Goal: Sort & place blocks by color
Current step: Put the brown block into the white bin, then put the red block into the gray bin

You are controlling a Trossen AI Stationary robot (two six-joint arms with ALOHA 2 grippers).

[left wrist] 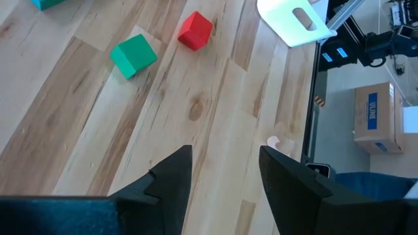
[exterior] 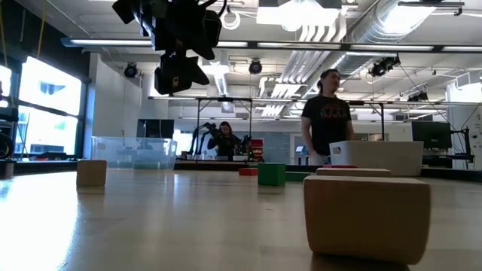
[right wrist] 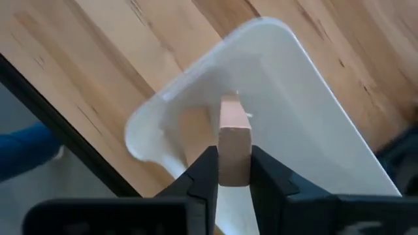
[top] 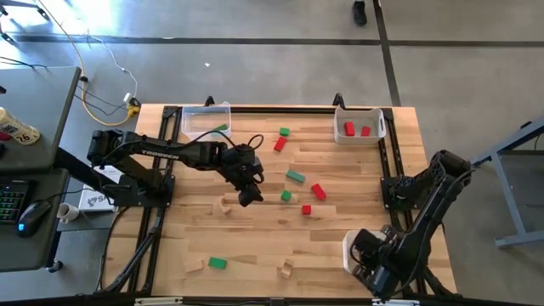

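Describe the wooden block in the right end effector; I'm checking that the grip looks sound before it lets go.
The block is a short bar of plain, light, unpainted wood with softly rounded edges. It stands on end between the two dark fingers of the right end effector, which pinch its upper part from both sides while its lower part sticks out below them. It hangs over the white bin at the table's near right corner.
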